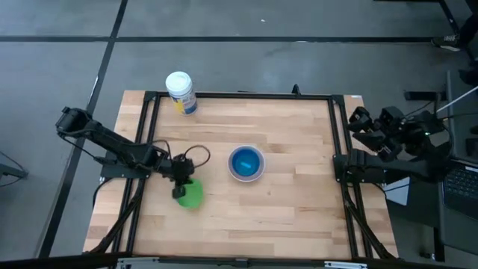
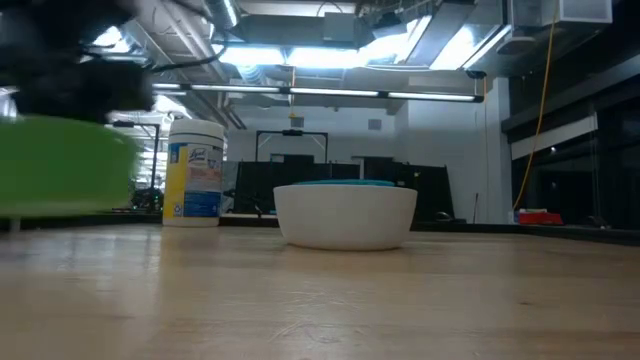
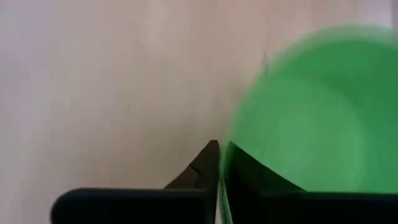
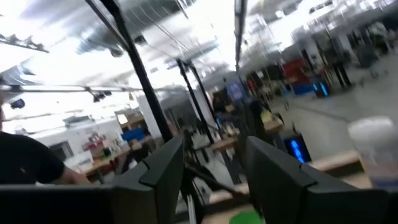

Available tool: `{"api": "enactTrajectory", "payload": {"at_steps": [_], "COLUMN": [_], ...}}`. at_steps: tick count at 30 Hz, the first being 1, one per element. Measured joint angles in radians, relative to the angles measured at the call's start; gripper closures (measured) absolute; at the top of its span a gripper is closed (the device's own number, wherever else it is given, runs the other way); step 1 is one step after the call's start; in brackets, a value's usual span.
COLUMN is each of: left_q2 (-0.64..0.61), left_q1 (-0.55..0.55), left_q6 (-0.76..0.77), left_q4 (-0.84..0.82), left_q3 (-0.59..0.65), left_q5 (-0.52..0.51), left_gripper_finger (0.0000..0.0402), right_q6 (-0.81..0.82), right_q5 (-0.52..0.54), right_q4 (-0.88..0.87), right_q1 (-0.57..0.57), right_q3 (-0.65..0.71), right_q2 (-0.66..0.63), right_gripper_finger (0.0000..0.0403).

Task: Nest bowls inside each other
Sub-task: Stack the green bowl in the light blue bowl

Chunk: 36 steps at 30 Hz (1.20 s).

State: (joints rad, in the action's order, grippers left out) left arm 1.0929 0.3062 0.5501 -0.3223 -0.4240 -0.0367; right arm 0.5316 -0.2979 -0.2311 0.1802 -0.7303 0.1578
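The left end effector (image 1: 181,188) has its two fingers (image 3: 200,171) pinched together on the rim of the green bowl (image 1: 191,193), one finger outside and one inside, well to the left of the white bowl (image 1: 246,164) at the middle of the worktop (image 1: 291,217). The white bowl holds a blue bowl (image 1: 246,161) nested in it, with a teal rim showing in the low view. The right end effector (image 4: 211,165) waits off the worktop's right edge, far from the white bowl, its fingers partly open and holding nothing.
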Motion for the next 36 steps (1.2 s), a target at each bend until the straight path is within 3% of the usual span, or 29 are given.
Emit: {"api": "enactTrajectory", "payload": {"at_steps": [8,15,19,27,36], "left_q2": [0.062,0.263,0.342,0.362,0.510], "left_q1": [-0.221,-0.399,-0.436,-0.467,-0.437], "left_q6": [-0.196,-0.436,-0.540,-0.580,-0.604], "left_q4": [0.013,0.004,-0.014,-0.031,-0.019], "left_q3": [-0.185,-0.376,-0.492,-0.611,-0.707], "left_q5": [-0.093,-0.020,0.009,0.018,0.099], "left_gripper_finger": [0.0397,0.0398,0.0398,0.0399,0.0399], "right_q6": [-0.026,-0.176,-0.150,-0.056,-0.063], "right_q5": [-0.006,-0.051,-0.089,-0.260,-0.337], "right_q4": [-0.182,-0.174,-0.158,0.208,0.203], "right_q1": [0.000,0.000,0.001,0.000,0.000], "right_q3": [0.002,0.038,0.137,0.328,0.363], "right_q2": [-0.115,-0.154,-0.155,-0.159,-0.159], "right_gripper_finger": [0.0229,0.0267,0.0293,0.0319,0.0300]}}
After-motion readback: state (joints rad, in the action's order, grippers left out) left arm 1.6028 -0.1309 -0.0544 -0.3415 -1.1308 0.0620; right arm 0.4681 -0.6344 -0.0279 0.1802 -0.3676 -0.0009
